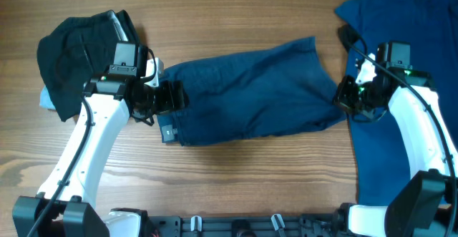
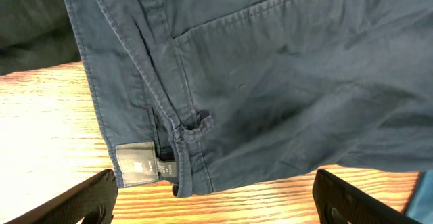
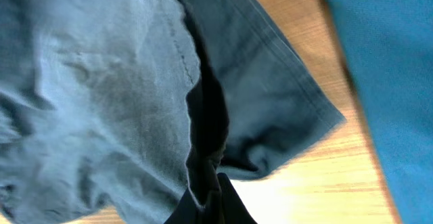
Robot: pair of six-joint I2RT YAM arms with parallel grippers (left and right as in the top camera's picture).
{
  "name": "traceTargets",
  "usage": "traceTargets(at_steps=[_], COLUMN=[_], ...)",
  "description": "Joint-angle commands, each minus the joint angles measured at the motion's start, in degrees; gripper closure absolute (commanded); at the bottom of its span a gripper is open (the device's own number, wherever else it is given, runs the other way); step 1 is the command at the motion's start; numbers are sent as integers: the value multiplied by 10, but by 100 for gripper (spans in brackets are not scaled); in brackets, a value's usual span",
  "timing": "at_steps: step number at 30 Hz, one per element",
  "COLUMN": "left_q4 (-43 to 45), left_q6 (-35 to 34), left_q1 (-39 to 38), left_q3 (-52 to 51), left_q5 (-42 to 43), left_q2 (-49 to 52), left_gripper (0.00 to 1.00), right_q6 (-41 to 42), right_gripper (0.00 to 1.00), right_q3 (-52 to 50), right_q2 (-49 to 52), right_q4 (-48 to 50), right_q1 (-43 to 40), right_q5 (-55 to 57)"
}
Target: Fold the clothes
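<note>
A pair of dark navy trousers (image 1: 247, 94) lies folded across the middle of the wooden table, waistband to the left. My left gripper (image 1: 166, 96) sits at the waistband end, open, its fingers wide apart (image 2: 216, 204) above the cloth near the waistband label (image 2: 137, 163). My right gripper (image 1: 343, 97) is at the leg-hem end and is shut on the trousers' hem cloth (image 3: 210, 183); the hem (image 3: 284, 116) hangs bunched there.
A black garment (image 1: 75, 51) is heaped at the far left over something pale blue (image 1: 47, 99). A large blue garment (image 1: 408, 65) covers the right side of the table, under my right arm.
</note>
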Motion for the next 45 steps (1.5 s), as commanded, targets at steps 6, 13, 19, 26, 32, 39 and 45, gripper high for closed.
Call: traceTargets(at_steps=[6,13,19,26,32,39,45], left_q4=[-6,-29,-12,81,139,186,226], left_q6=[8,7,-10,14,57,145,157], left_q1=[-3,-3,-3,-2,-2,-2,-3], left_q3=[6,3,-38,-92,-92,-92,-91], left_q5=[5,1,-125,-92,-30,105,162], left_q2=[-8,-7,-1,70,155,266,271], left_gripper=[5,4,0,0,0,6,68], right_q6=[37,11,-162,-174,-127,-100,-91], right_gripper=[78,62,62,62,60,57,58], right_q3=[-79,-75,-75,-75,-75,-75,-75], right_q2=[17,16,14,14,15,15,15], right_q4=[32,59,111,132,153,155,155], right_q1=[-3,-3,-2,44,85,99,99], right_q5=[81,10,-264,-255,-191,-140,-130])
